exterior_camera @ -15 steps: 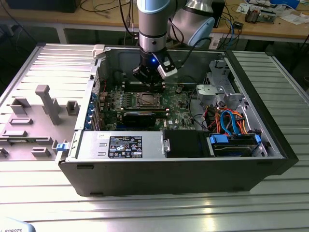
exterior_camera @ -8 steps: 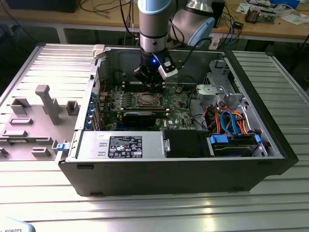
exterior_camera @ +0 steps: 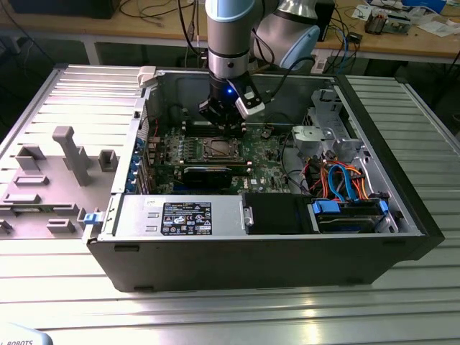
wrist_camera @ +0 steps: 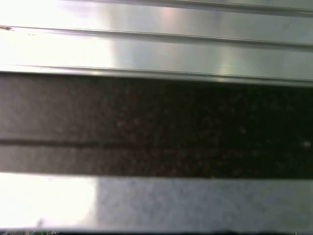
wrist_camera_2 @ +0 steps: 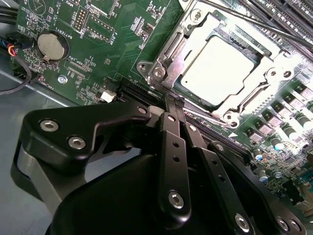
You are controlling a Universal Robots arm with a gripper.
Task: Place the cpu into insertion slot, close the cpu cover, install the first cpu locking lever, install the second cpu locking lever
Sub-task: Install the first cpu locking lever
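In the second wrist view the cpu (wrist_camera_2: 217,66) lies flat in the insertion slot (wrist_camera_2: 230,116), its silvery top showing through the window of the cpu cover (wrist_camera_2: 168,54). The cover is folded down over the chip. A thin metal locking lever (wrist_camera_2: 254,22) runs along the socket's far side. My gripper (wrist_camera_2: 175,102) is shut, and its black fingertips (wrist_camera_2: 168,110) come together right at the socket's corner. In the exterior view the gripper (exterior_camera: 226,126) hangs just behind the socket (exterior_camera: 218,149), low over the green board (exterior_camera: 266,154).
The board sits deep inside an open computer case (exterior_camera: 215,259) with tall walls. A long black card (exterior_camera: 208,173), a power supply (exterior_camera: 180,215) and a drive cage with blue cables (exterior_camera: 345,187) crowd the front. A coin battery (wrist_camera_2: 51,45) lies beside the socket. Grey fixtures (exterior_camera: 65,154) stand outside.
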